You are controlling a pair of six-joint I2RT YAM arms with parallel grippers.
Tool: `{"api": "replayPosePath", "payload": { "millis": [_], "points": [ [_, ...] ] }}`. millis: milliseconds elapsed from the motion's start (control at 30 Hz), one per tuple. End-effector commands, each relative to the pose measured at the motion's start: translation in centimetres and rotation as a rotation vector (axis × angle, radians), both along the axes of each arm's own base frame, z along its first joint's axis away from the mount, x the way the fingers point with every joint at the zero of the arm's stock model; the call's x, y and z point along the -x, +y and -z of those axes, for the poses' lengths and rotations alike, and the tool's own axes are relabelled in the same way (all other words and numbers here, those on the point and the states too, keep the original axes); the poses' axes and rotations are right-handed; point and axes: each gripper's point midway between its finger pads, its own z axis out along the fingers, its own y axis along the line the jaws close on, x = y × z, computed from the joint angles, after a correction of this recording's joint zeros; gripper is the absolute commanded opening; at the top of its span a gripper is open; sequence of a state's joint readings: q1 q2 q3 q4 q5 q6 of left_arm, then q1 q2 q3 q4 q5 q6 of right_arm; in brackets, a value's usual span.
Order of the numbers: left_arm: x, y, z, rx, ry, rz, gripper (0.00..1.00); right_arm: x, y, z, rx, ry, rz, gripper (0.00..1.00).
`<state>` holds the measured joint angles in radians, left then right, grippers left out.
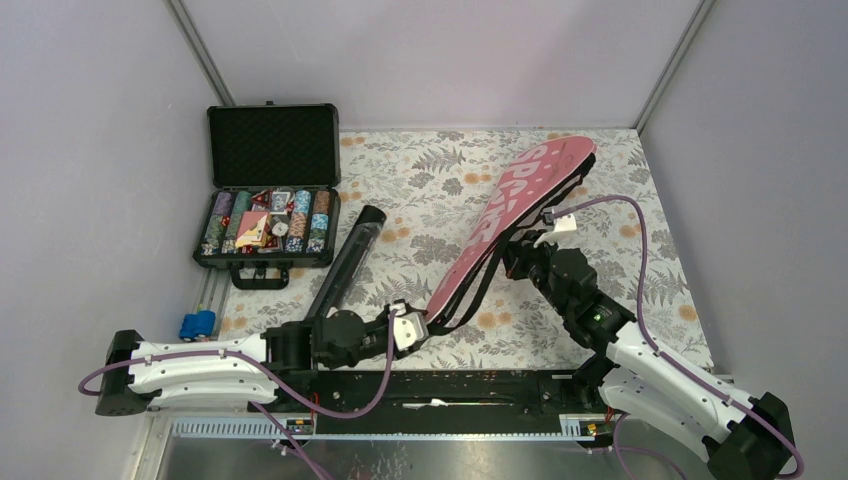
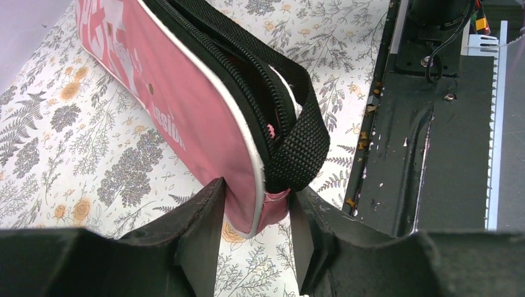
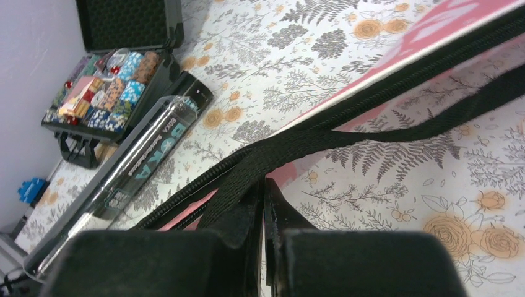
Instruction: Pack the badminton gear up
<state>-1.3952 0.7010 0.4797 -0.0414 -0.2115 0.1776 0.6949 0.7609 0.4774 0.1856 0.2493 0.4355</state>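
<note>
Bag gripped at its narrow end, tube on the table

Seen from the top camera, you have the pink racket bag (image 1: pixel 510 205) standing on its long edge across the middle of the flowered table (image 1: pixel 420 180). It runs from its narrow end at about 6 o'clock up to its wide end at about 1 o'clock.

Your left gripper (image 2: pixel 257 210) is at the narrow end. In the left wrist view the corner of the bag sits between the two fingers, and both fingers touch it, one on each side, so the gripper pinches the bag. The black strap (image 2: pixel 303 142) hangs in a loop just above this corner, beside the open zipper.

Your right gripper (image 3: pixel 263 185) is at the 3 o'clock side of the bag, around its middle. Its fingers are pressed together. The strap crosses right at the fingertips, but you cannot tell if it is pinched between them.

The long black tube (image 1: pixel 345 262) lies at 9 o'clock, apart from the bag. The open black case of poker chips (image 1: pixel 268 215) is at 10 o'clock, and the small blue block (image 1: pixel 197 324) at 8 o'clock.
</note>
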Motion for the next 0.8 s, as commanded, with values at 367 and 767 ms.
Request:
{"api": "replayPosePath", "payload": {
  "millis": [367, 767],
  "points": [
    [-1.6, -2.3, -4.2, 0.108, 0.069, -0.117, 0.33, 7.2, 6.5, -6.1, 0.105, -0.349, -0.666, 0.00],
    [-2.5, -3.9, -5.9, 0.138, 0.128, -0.139, 0.28, 12.9, 8.5, -6.2, 0.095, -0.396, -0.953, 0.00]
  ]
}}
